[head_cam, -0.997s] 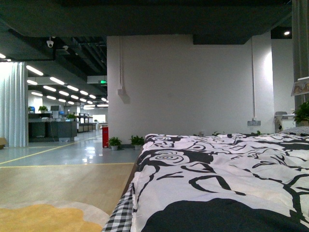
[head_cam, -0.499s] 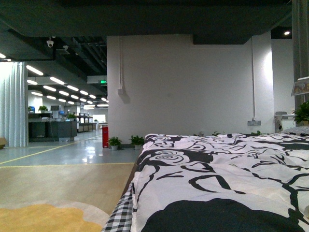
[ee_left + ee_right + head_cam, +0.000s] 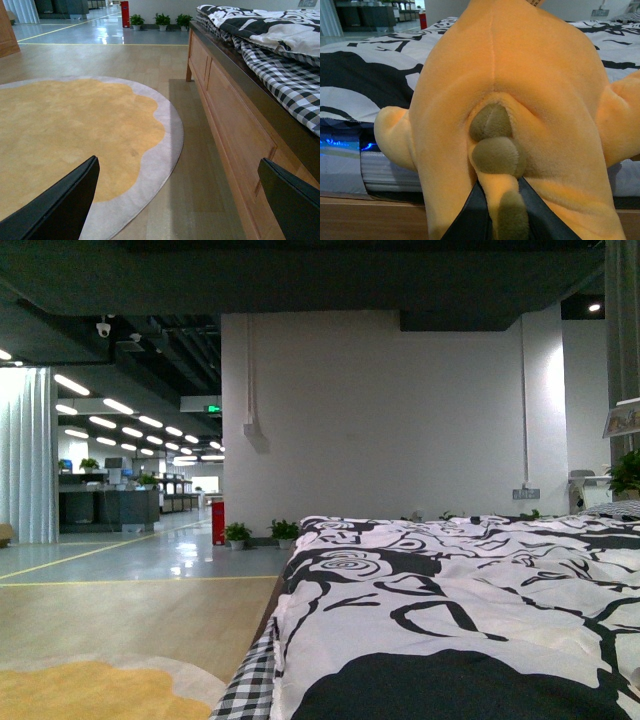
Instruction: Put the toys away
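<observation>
Clamps right gripper [image 3: 501, 202] on the toy's [image 3: 515, 90] olive-tipped tail, plush rump pressed close beyond the fingers [image 3: 467, 217], with the bed [image 3: 350, 100] behind. Hangs left gripper [image 3: 180, 200] low over the floor [image 3: 195, 165], jaws spread wide, holding nothing, between rug [image 3: 65, 130] and bed. Looks from the front across the patterned duvet [image 3: 450, 620] toward a white wall [image 3: 380, 420].

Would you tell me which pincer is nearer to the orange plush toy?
Right. The right pincer is closed on the plush toy; the left pincer hangs open over the floor between rug and bed frame.
</observation>
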You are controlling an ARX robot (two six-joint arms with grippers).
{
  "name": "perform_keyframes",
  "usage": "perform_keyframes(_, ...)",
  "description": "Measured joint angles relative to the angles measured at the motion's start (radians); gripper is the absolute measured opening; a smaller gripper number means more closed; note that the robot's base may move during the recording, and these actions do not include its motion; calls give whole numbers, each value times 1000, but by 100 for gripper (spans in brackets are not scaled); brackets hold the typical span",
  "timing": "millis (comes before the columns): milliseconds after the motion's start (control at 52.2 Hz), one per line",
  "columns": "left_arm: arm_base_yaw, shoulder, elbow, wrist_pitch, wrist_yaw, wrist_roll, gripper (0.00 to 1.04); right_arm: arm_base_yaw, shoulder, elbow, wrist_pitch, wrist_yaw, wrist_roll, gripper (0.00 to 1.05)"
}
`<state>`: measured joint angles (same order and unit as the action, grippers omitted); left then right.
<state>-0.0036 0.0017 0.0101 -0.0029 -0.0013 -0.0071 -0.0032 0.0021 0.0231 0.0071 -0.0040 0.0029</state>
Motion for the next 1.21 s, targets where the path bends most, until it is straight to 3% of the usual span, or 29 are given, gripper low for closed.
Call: perform_keyframes(1208, 1, 0, 0, 0, -10, 0, 98, 3, 3, -9, -12, 8, 0, 6)
